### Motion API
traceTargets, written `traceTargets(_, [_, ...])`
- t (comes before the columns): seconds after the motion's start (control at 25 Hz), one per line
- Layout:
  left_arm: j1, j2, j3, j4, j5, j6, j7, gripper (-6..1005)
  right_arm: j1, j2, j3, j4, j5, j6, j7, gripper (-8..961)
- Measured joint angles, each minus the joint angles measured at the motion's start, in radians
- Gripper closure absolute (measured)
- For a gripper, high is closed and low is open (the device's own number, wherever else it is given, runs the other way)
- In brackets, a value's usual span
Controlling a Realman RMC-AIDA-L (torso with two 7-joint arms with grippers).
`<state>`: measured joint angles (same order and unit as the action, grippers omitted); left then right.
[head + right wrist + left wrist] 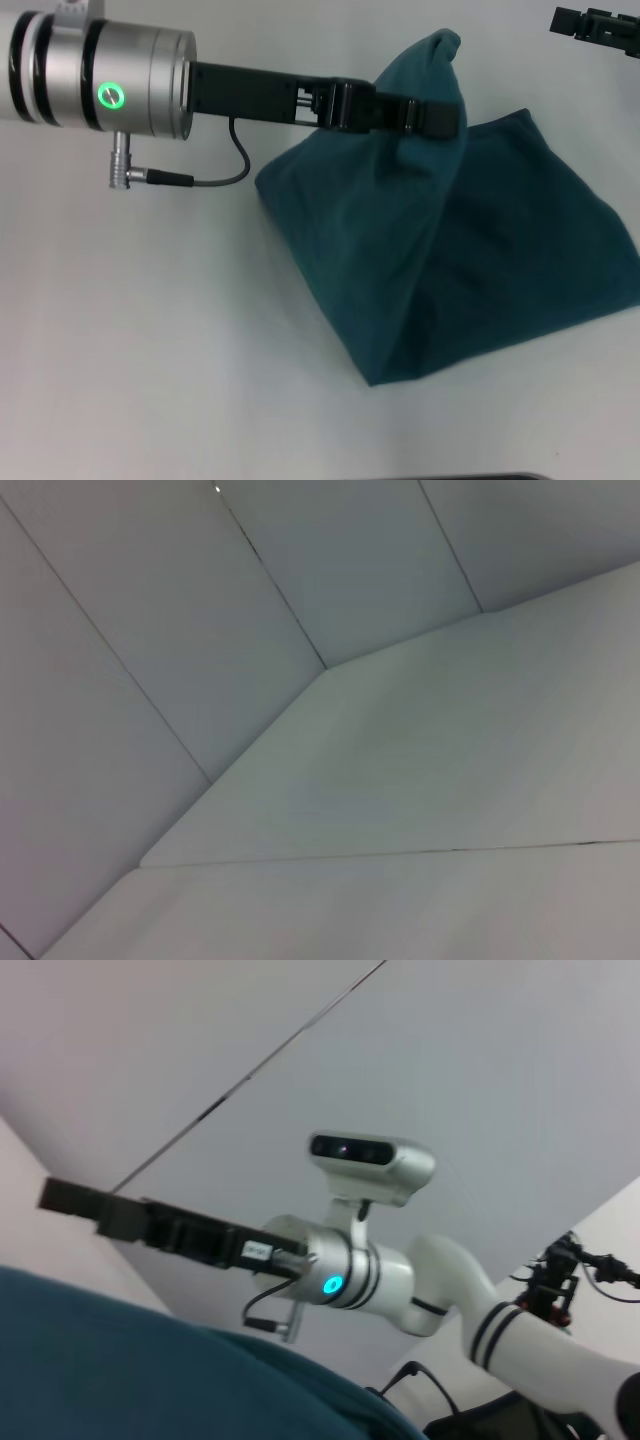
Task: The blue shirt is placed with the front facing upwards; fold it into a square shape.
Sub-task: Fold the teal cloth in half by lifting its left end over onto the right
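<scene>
Head view: blue shirt [450,260] pinched between left fingers [440,118].

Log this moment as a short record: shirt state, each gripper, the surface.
shirt: the blue shirt lies partly folded, one portion pulled up into a peak; no lettering shows
left gripper: the left gripper reaches in from the left, shut on the raised cloth just below the peak
right gripper: the right gripper sits at the far right edge, apart from the shirt; fingers cannot be judged
surface: white table, shirt resting on its right half
fold status: not yet a square; outline is irregular
</scene>
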<state>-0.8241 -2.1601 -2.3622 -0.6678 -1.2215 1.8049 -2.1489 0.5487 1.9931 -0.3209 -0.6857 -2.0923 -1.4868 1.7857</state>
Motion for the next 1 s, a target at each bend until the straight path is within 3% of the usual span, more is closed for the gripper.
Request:
traceTargets(0.44, [-0.03,-0.005,0.024,0.001,-0.052,-0.032,-0.027,992,0.005,0.002,0.0,0.0,0.0,0.0,0.005,23])
traceTargets(0.84, [-0.031,-0.013,0.217,0.071,-0.193,-0.17,0.016,952,0.006,0.004,0.0,0.0,0.0,0.0,0.005,24])
traceTargets(1.0, [-0.031,-0.013,0.249,0.085,-0.225,-0.2,0.025,930,0.006,0.004,0.002,0.0,0.0,-0.002,0.004,24])
